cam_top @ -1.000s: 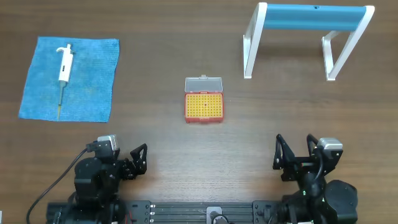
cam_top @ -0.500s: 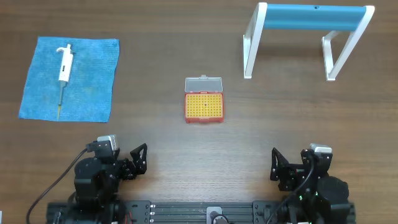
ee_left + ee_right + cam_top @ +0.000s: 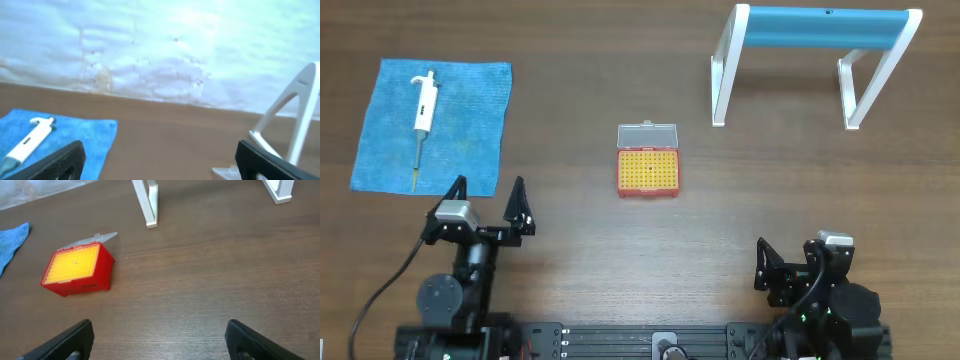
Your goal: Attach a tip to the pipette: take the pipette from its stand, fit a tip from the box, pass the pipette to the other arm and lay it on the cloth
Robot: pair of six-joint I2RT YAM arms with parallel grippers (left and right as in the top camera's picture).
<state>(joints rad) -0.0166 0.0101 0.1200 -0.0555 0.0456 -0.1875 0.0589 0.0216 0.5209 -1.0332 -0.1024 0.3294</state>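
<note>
One pipette [image 3: 423, 105] lies lengthwise on the cloth [image 3: 470, 120], tip toward the cloth's arm-side edge (left tool [image 3: 487, 190] and right tool [image 3: 159, 341] both spread apart).

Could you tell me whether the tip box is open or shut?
Open: the tip box shows its yellow tips, clear lid folded back.

Left claw [image 3: 488, 186] up, nearer the cloth [image 3: 470, 110]

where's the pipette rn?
Top view: the pipette lies on the blue cloth at far left, well left of the tip box, just beyond the left gripper.
</note>
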